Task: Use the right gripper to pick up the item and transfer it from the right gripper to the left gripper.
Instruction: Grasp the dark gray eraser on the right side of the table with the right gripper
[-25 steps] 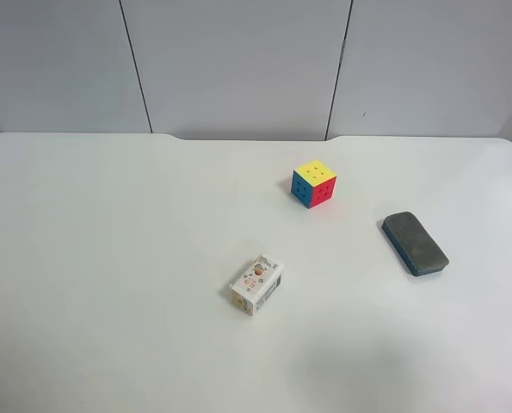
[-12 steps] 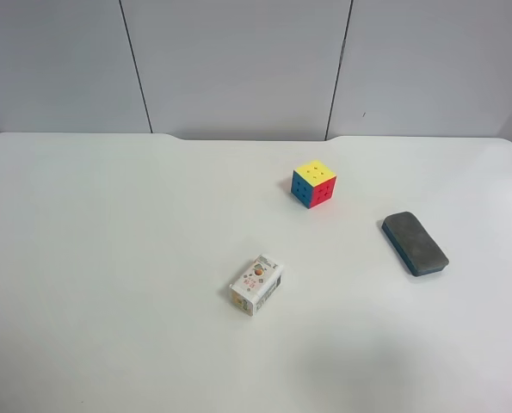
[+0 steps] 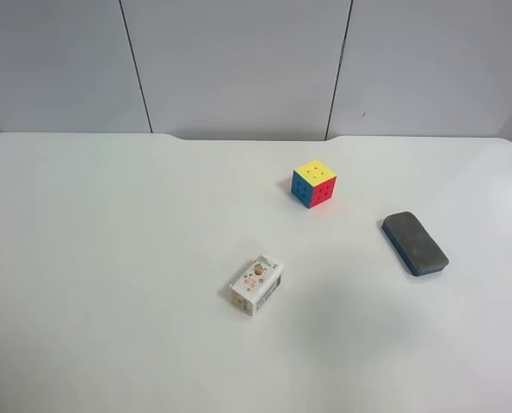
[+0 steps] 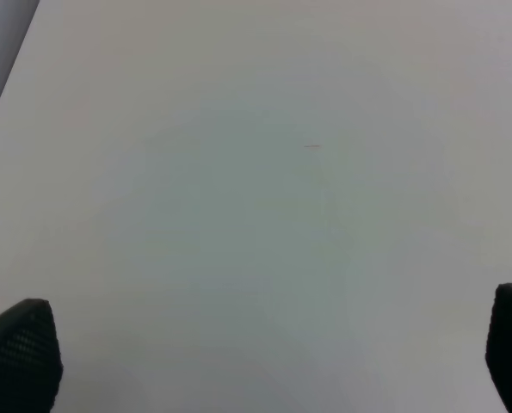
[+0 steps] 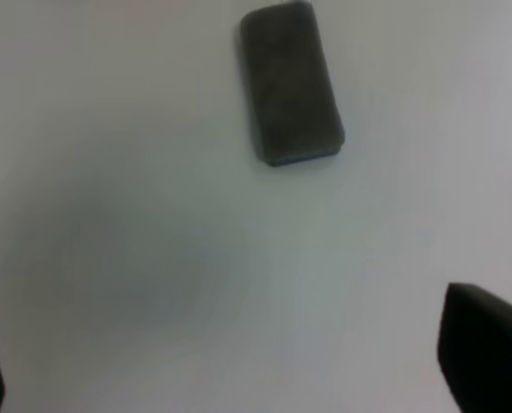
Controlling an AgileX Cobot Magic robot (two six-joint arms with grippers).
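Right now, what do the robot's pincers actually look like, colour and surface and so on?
Only the tips show. The right pincer has plain black, blocky fingertips, which are blurred. The left pincer has black pads with rounded tops, and one has a fine dotted grip texture. No cables, markings or arm links are visible in either wrist view.

You have a white table (image 3: 109, 258) with 3 things lying directly on it, all well apart. A Rubik's cube (image 3: 313, 184) sits toward the far edge, yellow face up. A small printed carton (image 3: 256, 285) lies near the middle. A dark grey whiteboard eraser (image 3: 415, 243) lies flat toward the exterior high view's right side.
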